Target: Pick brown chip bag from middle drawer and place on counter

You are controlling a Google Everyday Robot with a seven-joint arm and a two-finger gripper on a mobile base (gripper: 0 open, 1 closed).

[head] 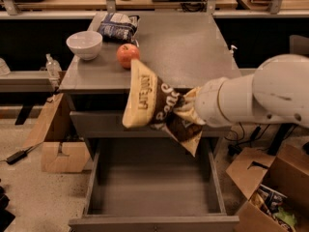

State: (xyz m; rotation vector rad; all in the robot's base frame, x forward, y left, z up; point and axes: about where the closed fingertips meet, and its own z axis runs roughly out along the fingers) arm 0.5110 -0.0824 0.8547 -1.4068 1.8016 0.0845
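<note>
The brown chip bag (157, 105), dark brown with tan-yellow ends and white lettering, hangs in the air in front of the counter's front edge, above the open middle drawer (152, 187). My gripper (189, 111) is shut on the bag's right end; my thick white arm (260, 95) comes in from the right. The drawer's grey floor is bare. The grey counter (188, 47) lies behind the bag.
On the counter's left part stand a white bowl (84, 44), a red apple (128, 55) and a dark blue-and-white snack bag (117, 27). Cardboard boxes sit on the floor at left (58, 151) and at lower right (270, 187). Wooden tabletops run behind.
</note>
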